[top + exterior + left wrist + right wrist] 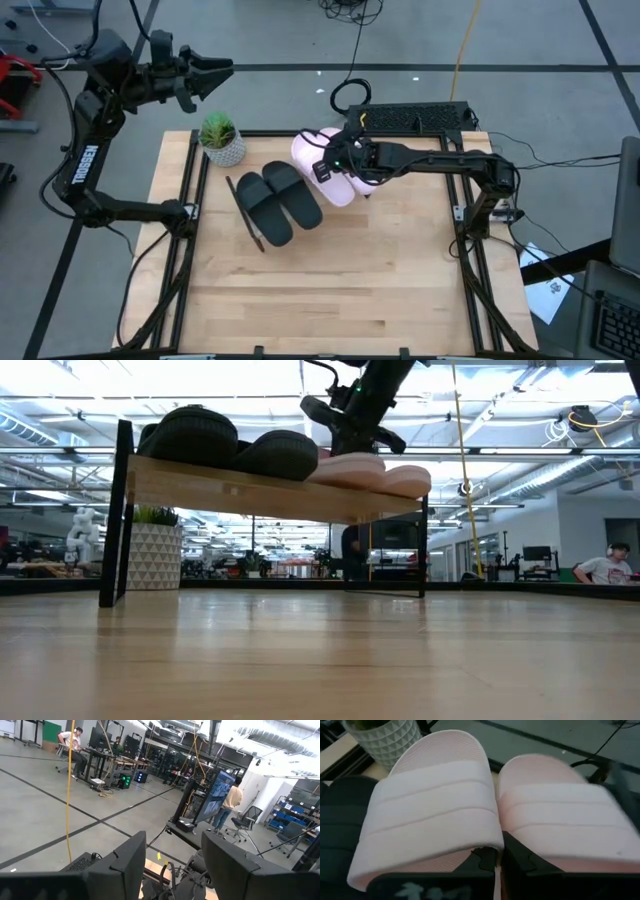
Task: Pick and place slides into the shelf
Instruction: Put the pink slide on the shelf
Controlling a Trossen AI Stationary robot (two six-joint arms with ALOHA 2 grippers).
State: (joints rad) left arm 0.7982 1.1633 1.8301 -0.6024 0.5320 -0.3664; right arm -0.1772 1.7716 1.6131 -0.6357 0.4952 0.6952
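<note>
Right claw [325,168] between pink slides [432,805] on shelf [260,490], fingers nearly closed, holding nothing. Last step: lift away.

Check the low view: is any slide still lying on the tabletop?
No. The black pair and pink pair all sit on the shelf.

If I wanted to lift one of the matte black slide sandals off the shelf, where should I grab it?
Probably the wide strap of the matte black slide sandal, from straight above: it arches over the footbed, and the pale pink slide sandal crowds its side on the light wooden shelf.
</note>
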